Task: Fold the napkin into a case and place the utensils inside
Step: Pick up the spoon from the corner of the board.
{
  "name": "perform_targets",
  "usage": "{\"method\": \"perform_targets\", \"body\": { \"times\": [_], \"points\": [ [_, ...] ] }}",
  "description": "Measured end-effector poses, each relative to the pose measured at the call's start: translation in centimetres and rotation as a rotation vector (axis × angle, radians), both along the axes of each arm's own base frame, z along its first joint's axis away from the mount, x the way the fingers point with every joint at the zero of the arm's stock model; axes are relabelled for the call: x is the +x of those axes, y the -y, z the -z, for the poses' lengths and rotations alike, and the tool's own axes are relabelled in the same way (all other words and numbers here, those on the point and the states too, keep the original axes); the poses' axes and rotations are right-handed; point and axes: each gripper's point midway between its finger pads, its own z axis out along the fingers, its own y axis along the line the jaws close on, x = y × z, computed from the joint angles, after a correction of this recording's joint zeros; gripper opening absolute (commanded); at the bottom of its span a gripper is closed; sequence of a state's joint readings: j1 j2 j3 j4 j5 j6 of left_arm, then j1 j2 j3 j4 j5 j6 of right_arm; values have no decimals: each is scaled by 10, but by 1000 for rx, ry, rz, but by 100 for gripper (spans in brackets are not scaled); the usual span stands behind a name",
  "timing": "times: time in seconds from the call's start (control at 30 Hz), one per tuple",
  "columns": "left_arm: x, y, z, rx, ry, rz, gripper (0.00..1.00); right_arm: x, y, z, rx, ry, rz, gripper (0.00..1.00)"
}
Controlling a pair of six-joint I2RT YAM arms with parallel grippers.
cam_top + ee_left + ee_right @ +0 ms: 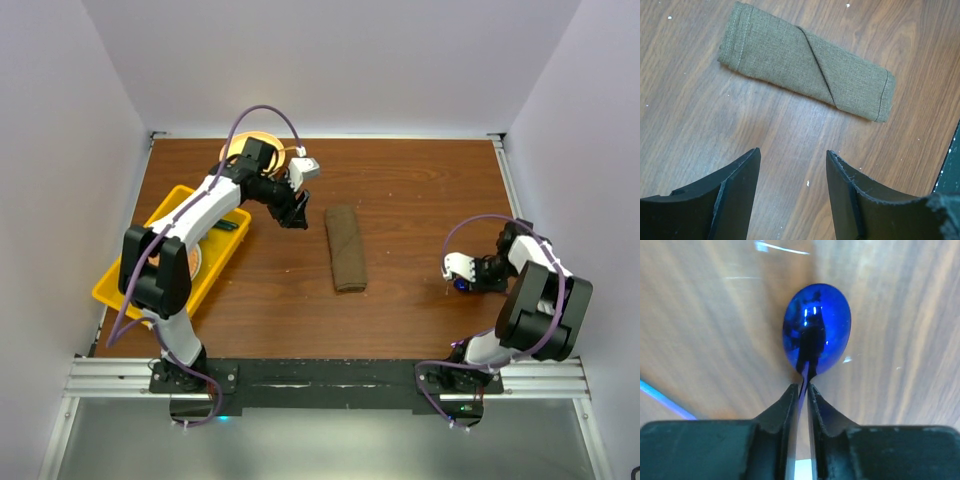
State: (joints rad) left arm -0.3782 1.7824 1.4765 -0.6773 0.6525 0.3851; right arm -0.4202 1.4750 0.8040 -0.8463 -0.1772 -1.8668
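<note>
Wood table (420, 200): case (345, 248) long axis near-far; right tool (803, 387) pinches spoon (817, 330) handle.

Folded case (807, 67) beyond parted gripper (792, 190)

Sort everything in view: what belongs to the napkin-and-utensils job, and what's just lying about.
Job: folded napkin case; blue spoon, pinched in the right claw.
Lying about: yellow tray; round tan mat at the far edge.

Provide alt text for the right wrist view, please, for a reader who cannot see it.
The right end effector is shut on the thin handle of a glossy blue spoon, whose oval bowl points away from the camera. Beneath is a brown wooden table.
</note>
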Motion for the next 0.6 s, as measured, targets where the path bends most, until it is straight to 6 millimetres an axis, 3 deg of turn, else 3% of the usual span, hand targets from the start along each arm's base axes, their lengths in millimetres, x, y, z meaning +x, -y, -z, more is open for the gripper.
{"method": "perform_targets", "body": {
  "times": [0.03,0.17,0.33,0.53,0.6],
  "points": [
    [0,0,1,2,-1,-1,60,5,2,2,0,5,-8,32],
    [1,-1,2,9,-2,-4,60,16,5,5,2,14,-37,42],
    [1,-2,2,14,-2,-8,60,19,5,4,9,10,-36,42],
    [-1,-3,3,18,-12,-8,60,26,7,6,56,-68,17,18],
    [0,-3,1,16,-10,-10,61,32,8,5,69,-79,31,0]
  ]
}}
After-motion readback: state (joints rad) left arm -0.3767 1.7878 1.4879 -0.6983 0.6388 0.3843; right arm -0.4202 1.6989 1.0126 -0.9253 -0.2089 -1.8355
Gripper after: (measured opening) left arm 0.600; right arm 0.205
